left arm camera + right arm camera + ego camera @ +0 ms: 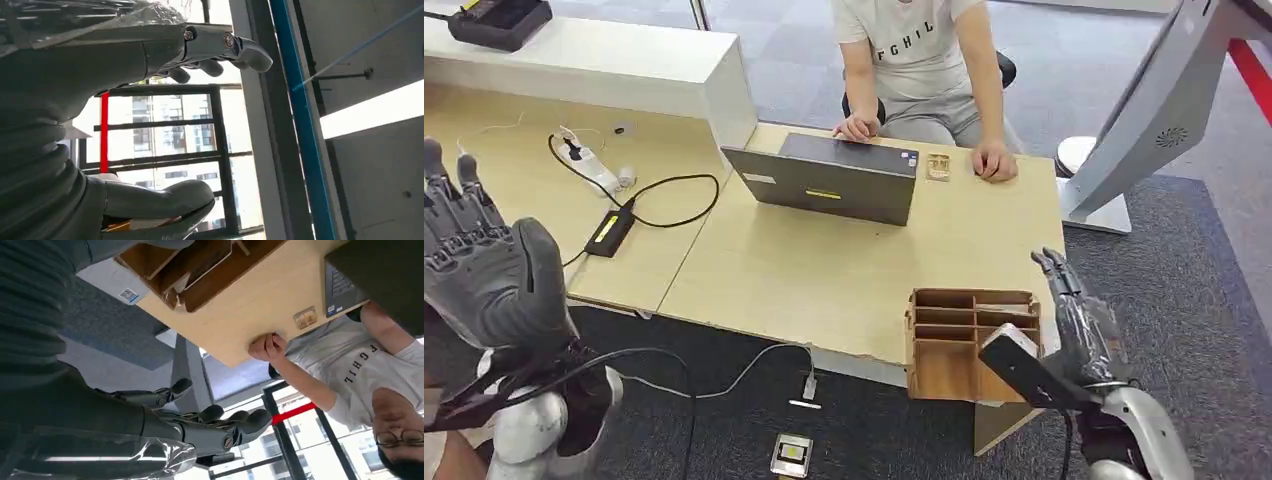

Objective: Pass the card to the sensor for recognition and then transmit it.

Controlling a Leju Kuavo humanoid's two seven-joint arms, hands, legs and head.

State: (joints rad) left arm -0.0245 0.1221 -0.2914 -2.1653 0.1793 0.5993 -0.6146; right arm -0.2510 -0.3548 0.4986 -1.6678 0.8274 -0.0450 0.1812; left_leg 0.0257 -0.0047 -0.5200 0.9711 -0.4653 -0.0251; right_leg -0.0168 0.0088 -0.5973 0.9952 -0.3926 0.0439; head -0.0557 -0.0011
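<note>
Desk (pixel 824 270): left hand (pixel 484 265) raised, open, empty; right hand (pixel 1079 320) open.

Matt pale wood-grain desk (pixel 824 280), brown unfinished wooden organiser (pixel 969 340), matt grey laptop (pixel 829 180), rough dark carpet (pixel 1194 300)

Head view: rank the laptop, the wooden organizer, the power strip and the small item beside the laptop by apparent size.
1. Laptop
2. Wooden organizer, nearer the camera, so only slightly smaller
3. Power strip
4. Small item

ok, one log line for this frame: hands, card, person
left hand: raised, open, empty | right hand: beside wooden organizer, open, empty | card: cannot tell | person: seated behind laptop
</note>
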